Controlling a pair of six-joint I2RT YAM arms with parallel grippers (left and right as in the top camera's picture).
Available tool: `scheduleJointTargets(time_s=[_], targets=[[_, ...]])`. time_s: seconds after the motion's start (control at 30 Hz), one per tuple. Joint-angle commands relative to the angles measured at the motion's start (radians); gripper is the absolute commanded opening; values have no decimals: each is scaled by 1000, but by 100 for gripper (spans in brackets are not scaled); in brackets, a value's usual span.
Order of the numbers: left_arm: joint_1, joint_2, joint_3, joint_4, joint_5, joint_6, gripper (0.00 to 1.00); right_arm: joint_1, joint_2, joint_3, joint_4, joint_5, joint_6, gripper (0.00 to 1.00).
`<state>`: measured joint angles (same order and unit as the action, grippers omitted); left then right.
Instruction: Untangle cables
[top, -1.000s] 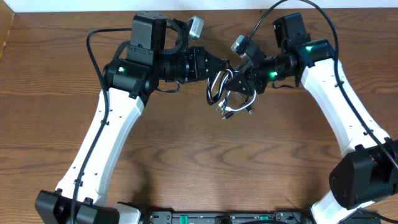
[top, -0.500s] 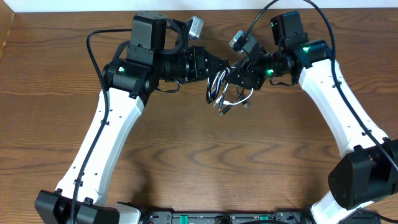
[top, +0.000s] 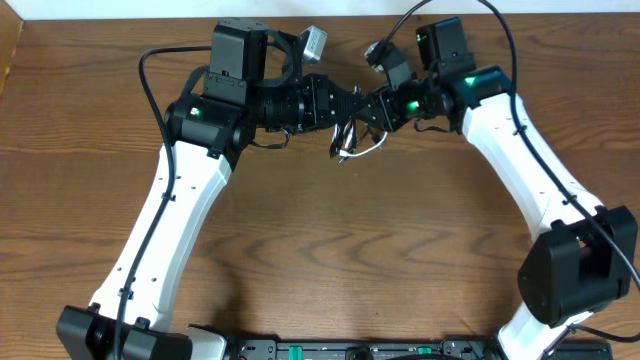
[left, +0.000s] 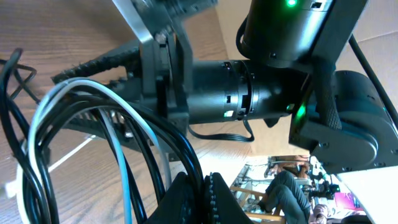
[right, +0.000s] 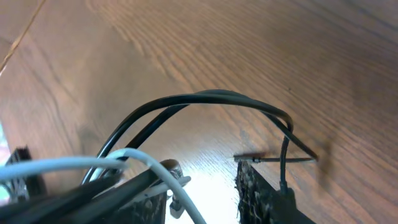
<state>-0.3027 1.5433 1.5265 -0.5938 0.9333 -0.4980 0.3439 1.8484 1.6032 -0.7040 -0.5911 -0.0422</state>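
The cables (top: 347, 138) hang as a small tangled bundle, black cords with one white, between the two grippers at the back middle of the table. My left gripper (top: 353, 106) is shut on black cords of the bundle; in the left wrist view its jaws (left: 204, 194) pinch them while white and black loops (left: 93, 99) arc up to the left. My right gripper (top: 373, 110) is right against the bundle from the right. Its jaws (right: 205, 196) are open, with the white cord (right: 62, 165) and black cords lying over the left finger. A black loop (right: 211, 96) arches in front.
The wooden table (top: 330, 260) stretches out in front of the bundle. The right arm's black wrist (left: 267, 81) fills the left wrist view close behind the cables. Thick black arm wires (top: 150, 80) run along both arms.
My right arm has moved up and left, close against my left gripper. The cable bundle has bunched up smaller and shifted up and left with it. My left arm has stayed put.
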Motion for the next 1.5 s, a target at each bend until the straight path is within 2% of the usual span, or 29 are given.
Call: scheduleJointTargets(time_s=[0.0,0.13,0.3,0.4,0.57,0.63,0.67,0.73,0.8,0.87,1.03,1.27,1.47], targets=[[5,-11,9,6,17,-10,7,23,5,-3,27,54,164,34],[5,-11,9,6,17,-13,8,40,6,-3,66,59,256,38],[5,-11,9,6,17,-14,7,85,23,-3,85,183,403,40],[5,-11,9,6,17,-21,8,110,51,-3,100,248,466,38],[5,-11,9,6,17,-30,7,100,56,-3,132,248,477,35],[5,-11,9,6,17,-32,8,93,56,-3,145,249,480,30],[5,-11,9,6,17,-31,7,90,56,-3,144,249,479,26],[5,-11,9,5,16,-29,8,82,56,-3,134,249,471,7],[5,-11,9,5,13,20,7,66,56,-3,114,249,452,1],[5,-11,9,-27,-51,84,8,35,48,-2,80,248,422,1],[4,-11,5,-201,-377,158,8,-46,-27,-2,-50,201,286,1],[-1,-8,-44,-236,-423,242,8,-90,-138,-2,-229,87,185,1],[-38,26,-70,-236,-423,243,17,-89,-182,-2,-319,31,156,1]])
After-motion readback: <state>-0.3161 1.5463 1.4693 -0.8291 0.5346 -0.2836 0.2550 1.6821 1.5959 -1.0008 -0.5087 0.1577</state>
